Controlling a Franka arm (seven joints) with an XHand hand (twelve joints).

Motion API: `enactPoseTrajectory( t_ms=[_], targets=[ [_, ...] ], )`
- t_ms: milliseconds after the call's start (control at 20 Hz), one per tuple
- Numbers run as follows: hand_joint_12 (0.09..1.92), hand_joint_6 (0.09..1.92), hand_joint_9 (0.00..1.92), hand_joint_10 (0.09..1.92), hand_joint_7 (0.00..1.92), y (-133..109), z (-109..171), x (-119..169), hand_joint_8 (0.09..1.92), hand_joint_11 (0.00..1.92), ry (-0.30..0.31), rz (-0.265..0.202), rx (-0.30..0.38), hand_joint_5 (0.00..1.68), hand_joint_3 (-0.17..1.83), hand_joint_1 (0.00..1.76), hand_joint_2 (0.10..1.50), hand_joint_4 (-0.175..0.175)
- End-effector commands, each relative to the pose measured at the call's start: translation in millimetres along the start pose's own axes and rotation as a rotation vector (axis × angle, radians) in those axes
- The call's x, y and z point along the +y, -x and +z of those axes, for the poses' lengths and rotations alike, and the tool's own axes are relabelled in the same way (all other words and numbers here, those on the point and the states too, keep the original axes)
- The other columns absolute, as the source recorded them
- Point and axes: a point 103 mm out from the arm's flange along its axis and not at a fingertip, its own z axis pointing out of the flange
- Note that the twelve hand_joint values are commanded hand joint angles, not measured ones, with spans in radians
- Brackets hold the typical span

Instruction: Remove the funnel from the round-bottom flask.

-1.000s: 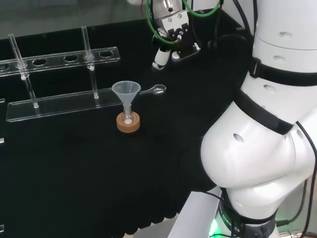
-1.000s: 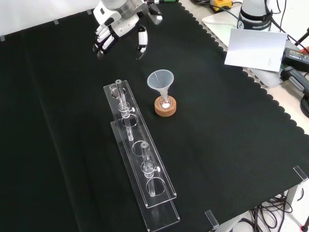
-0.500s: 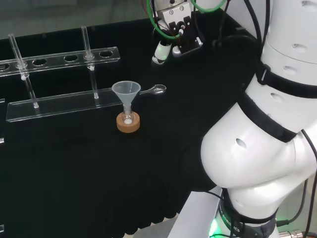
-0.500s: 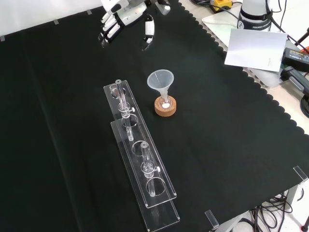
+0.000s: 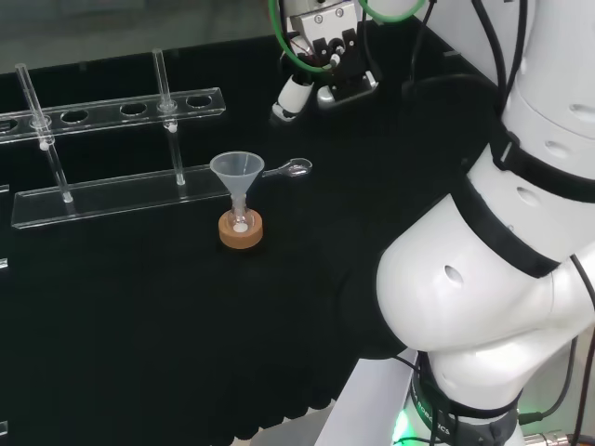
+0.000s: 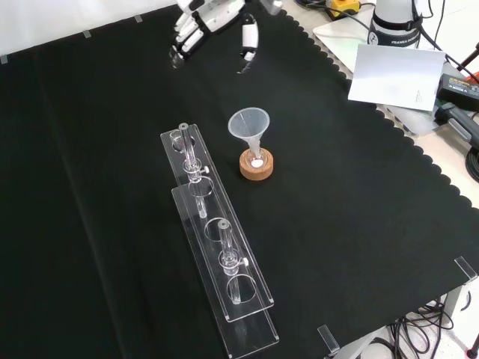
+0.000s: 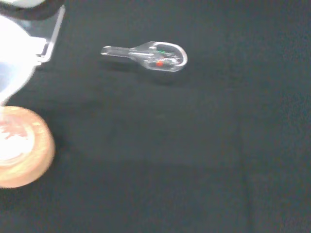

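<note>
We see the bench (image 6: pixel 359 247) spread with black cloth, and at the right of the head view the arm (image 5: pixel 493 279) stands as big white links. In the front view a long clear rack (image 6: pixel 217 254) runs from the middle of the cloth down toward the lower edge, with upright tubes standing in its holes; in the head view the same rack (image 5: pixel 112 149) lies across the far left.

The hand (image 6: pixel 213 19) hangs in the air at the top of the front view, well apart from the funnel and above the cloth; in the head view the hand (image 5: pixel 321 60) sits at the top, up and to the right of the funnel. We see its fingers (image 6: pixel 187 34) straight and relaxed, spread a little, with nothing between them.

The cork ring (image 6: pixel 257 165) rests on the cloth just to the right of the rack's upper end in the front view. We can barely make out the clear flask on it, with a white spot at its middle. The funnel (image 6: pixel 249 127) stands upright in it, its wide mouth upward and its narrow stem going down into the ring's middle. In the head view the funnel (image 5: pixel 237 175) stands in front of the rack.

A small clear scoop (image 5: pixel 290 168) lies flat on the cloth just to the right of the funnel's rim in the head view. In the wrist view the scoop (image 7: pixel 153 55) lies apart from the cork ring (image 7: pixel 22 155).
</note>
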Motion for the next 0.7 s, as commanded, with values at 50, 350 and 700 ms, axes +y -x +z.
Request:
enactPoseTrajectory(
  t_ms=[50, 350, 700],
  targets=[
    [1.42, 0.09, 0.32, 0.71, 0.04, -44.1, 5.0, -23.0, 0.61, 0.36, -0.097, -0.087, 0.058, 0.1, 0.44, 0.58, 0.6, 0.027],
    [1.44, 0.09, 0.28, 0.76, 0.01, -66.2, 13.7, -21.6, 0.62, 0.37, -0.114, -0.128, 0.061, 0.1, 0.38, 0.57, 0.61, 0.03],
    [1.44, 0.09, 0.28, 0.76, 0.01, -82.0, 30.1, -16.5, 0.63, 0.37, -0.145, -0.15, 0.05, 0.12, 0.37, 0.57, 0.61, 0.031]
  ],
)
